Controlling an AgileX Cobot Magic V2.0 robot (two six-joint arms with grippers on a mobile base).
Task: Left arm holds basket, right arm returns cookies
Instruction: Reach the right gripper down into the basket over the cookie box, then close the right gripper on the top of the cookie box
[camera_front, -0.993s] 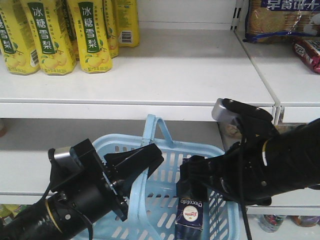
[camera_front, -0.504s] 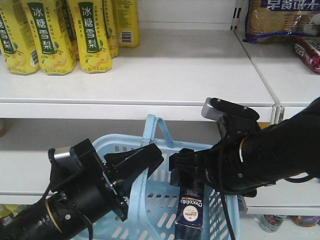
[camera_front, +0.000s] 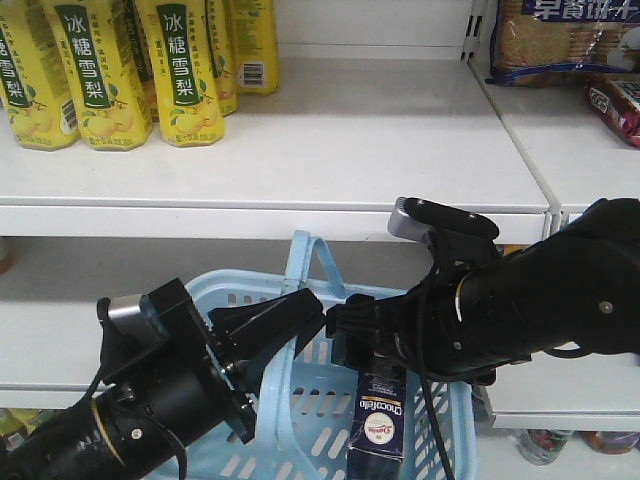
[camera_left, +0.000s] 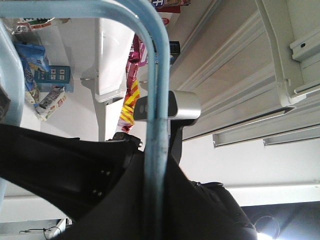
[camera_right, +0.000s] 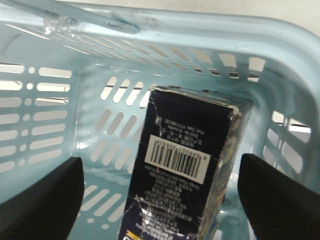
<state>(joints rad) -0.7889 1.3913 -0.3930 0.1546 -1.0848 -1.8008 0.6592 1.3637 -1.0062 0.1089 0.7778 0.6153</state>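
The light blue basket hangs at the bottom centre. My left gripper is shut on one of its hoop handles, which runs straight between the black jaws of the left gripper. The cookies, a dark navy box, stand upright inside the basket against its right wall. My right gripper hovers just over the box top. In the right wrist view the right gripper is open. Its fingertips flank the cookies with gaps on both sides, barcode facing up.
Yellow drink bottles stand on the white upper shelf at the back left. Biscuit packs lie on the neighbouring shelf at the top right, past a divider. A lower shelf edge runs right of the basket.
My right arm has swung left over the basket, so its gripper now sits over the cookie box. The left arm and the basket have stayed where they were.
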